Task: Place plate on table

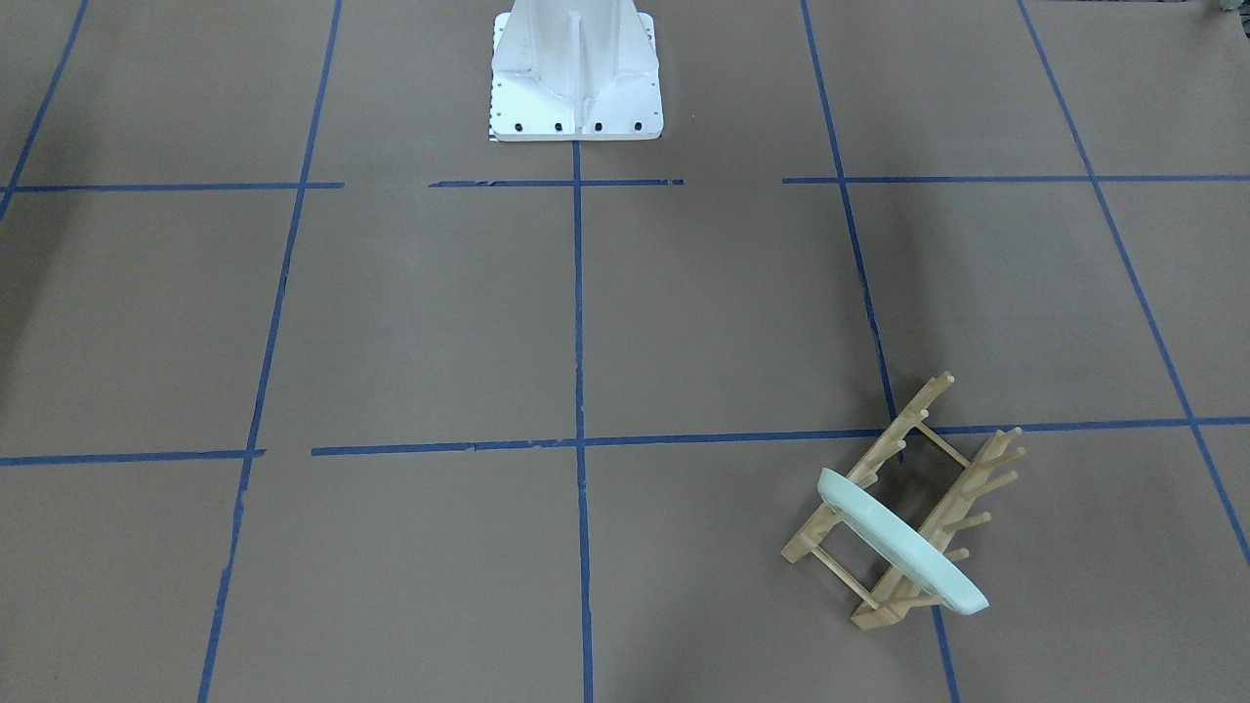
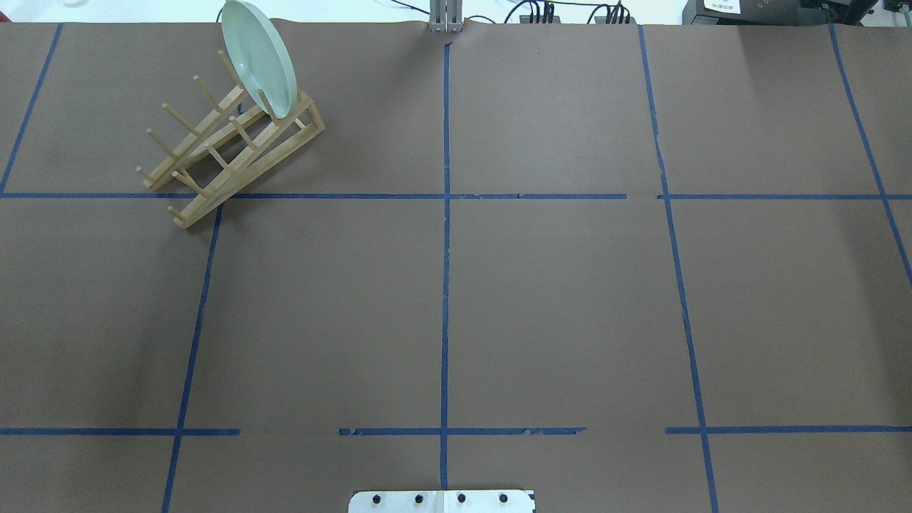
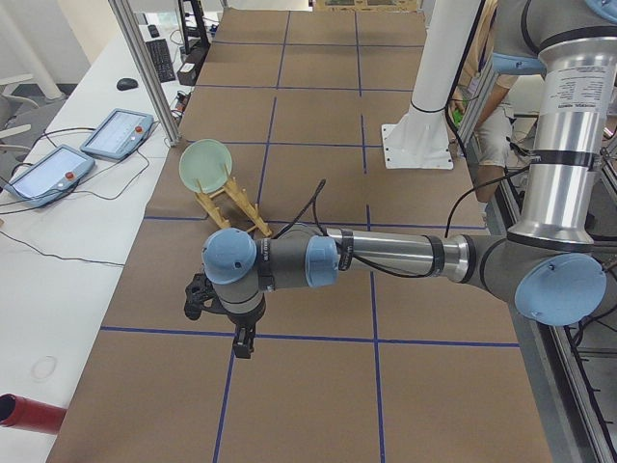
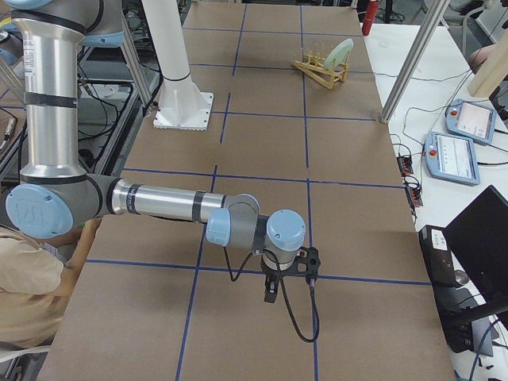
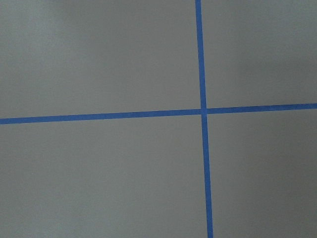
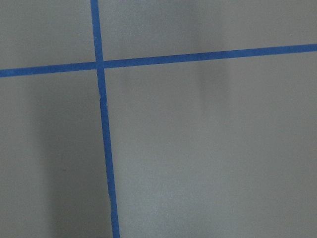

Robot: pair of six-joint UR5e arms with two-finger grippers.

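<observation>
The pale mint-green plate (image 1: 898,542) stands on edge in the end slot of a light wooden peg rack (image 1: 962,498) on the brown table (image 1: 430,322). In the overhead view the plate (image 2: 258,57) and rack (image 2: 228,153) are at the far left. No gripper shows in the overhead or front views. My left gripper (image 3: 241,345) shows only in the exterior left view, above the table well short of the plate (image 3: 204,164). My right gripper (image 4: 270,292) shows only in the exterior right view, far from the plate (image 4: 340,54). I cannot tell whether either is open or shut. Both wrist views show only table and blue tape.
A white post stands at the table's middle on the robot's side. Beside the table a side bench holds control tablets (image 3: 116,133) and cables, and a metal post (image 3: 145,68) stands near the rack. A person (image 4: 32,294) sits near the right arm's base.
</observation>
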